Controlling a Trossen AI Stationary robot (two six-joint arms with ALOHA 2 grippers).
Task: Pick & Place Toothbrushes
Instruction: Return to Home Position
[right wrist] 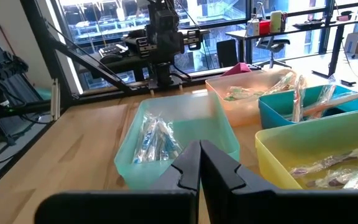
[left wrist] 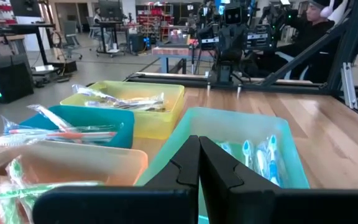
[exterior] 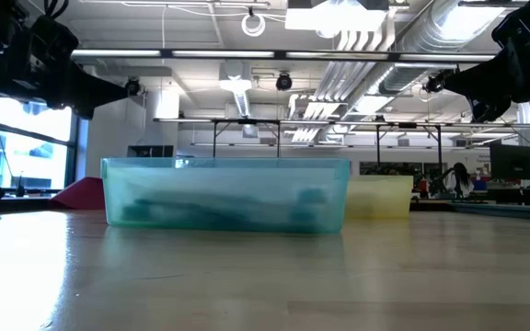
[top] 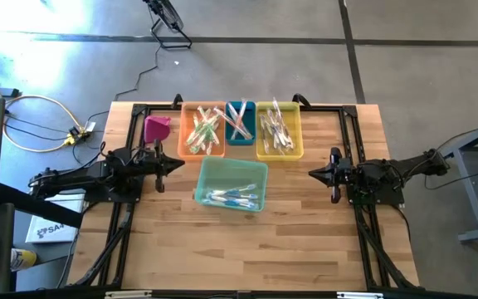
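High view: I find no toothbrushes (top: pixel 232 197) loose on the table (top: pixel 305 249). All I can see lie in bins: the orange bin (top: pixel 203 131), blue bin (top: pixel 240 123) and yellow bin (top: pixel 279 131) in a row along the far edge, and the green bin (top: pixel 231 184) nearer the middle. A pink bin (top: pixel 157 127) stands beside the orange one. The left gripper (top: pixel 181 164) and right gripper (top: pixel 311 173) point at each other across the green bin, well apart.

Low view: both arms hang high above the tabletop, with nothing under them.

Left wrist view: my fingers are pressed together and hold nothing.

Right wrist view: the same, closed and empty.

I judge the sorting done; the arms are already parked.
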